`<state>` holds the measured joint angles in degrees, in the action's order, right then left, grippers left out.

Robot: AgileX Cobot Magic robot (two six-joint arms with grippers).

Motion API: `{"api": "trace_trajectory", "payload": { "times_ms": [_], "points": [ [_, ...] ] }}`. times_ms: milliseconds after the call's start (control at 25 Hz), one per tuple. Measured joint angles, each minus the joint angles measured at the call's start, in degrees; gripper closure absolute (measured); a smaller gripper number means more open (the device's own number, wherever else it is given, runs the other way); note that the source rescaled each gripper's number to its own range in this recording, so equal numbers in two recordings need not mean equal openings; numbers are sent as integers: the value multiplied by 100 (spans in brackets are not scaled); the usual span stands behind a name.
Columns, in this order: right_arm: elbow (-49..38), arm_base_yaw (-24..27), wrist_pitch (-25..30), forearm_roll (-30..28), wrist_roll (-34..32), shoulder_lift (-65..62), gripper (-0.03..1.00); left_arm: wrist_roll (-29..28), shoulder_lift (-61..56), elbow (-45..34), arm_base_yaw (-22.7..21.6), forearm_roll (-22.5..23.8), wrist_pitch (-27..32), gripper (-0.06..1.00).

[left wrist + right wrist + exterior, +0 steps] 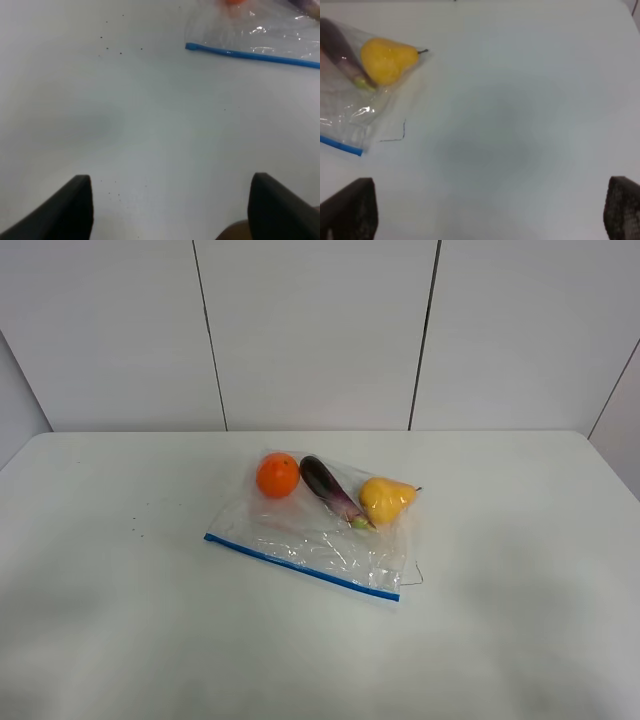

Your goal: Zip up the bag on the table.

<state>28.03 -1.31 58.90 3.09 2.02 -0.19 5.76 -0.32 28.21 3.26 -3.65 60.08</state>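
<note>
bag (318,530): crinkly clear plastic, straight blue strip | table (120,620): smooth white

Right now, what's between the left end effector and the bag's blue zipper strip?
Only bare table with tiny dark specks, in the left wrist view, separates the left end effector from the blue zipper strip.

Bare table (120,620) around bag (320,530)

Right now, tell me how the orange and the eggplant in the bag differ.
The orange is round and bright orange; the eggplant is long, slim and dark purple. The orange sits at the bag's far left corner, while the eggplant lies slanted in the middle, next to the yellow pear. Both lie inside the clear bag, at the end away from its blue zipper.
</note>
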Motion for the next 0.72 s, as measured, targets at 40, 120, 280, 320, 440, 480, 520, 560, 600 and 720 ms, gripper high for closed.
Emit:
{"api": "trace_trajectory", "payload": {
  "times_ms": [40, 120, 280, 320, 440, 480, 520, 560, 600, 720],
  "points": [
    [0, 0, 0, 0, 0, 0, -3, 0, 0, 0, 0, 5, 0, -6],
    [0, 0, 0, 0, -4, 0, -3, 0, 0, 0, 0, 5, 0, -6],
    [0, 0, 0, 0, -4, 0, -3, 0, 0, 0, 0, 5, 0, -6],
    [0, 0, 0, 0, -4, 0, -3, 0, 0, 0, 0, 5, 0, -6],
    [0, 0, 0, 0, -12, 0, -3, 0, 0, 0, 0, 5, 0, -6],
    [0, 0, 0, 0, -12, 0, -3, 0, 0, 0, 0, 5, 0, -6],
    [0, 0, 0, 0, -12, 0, -3, 0, 0, 0, 0, 5, 0, -6],
    [0, 0, 0, 0, -19, 0, -3, 0, 0, 0, 0, 5, 0, -6],
    [0, 0, 0, 0, -19, 0, -3, 0, 0, 0, 0, 5, 0, -6],
    [0, 0, 0, 0, -19, 0, -3, 0, 0, 0, 0, 5, 0, -6]
  ]
}}
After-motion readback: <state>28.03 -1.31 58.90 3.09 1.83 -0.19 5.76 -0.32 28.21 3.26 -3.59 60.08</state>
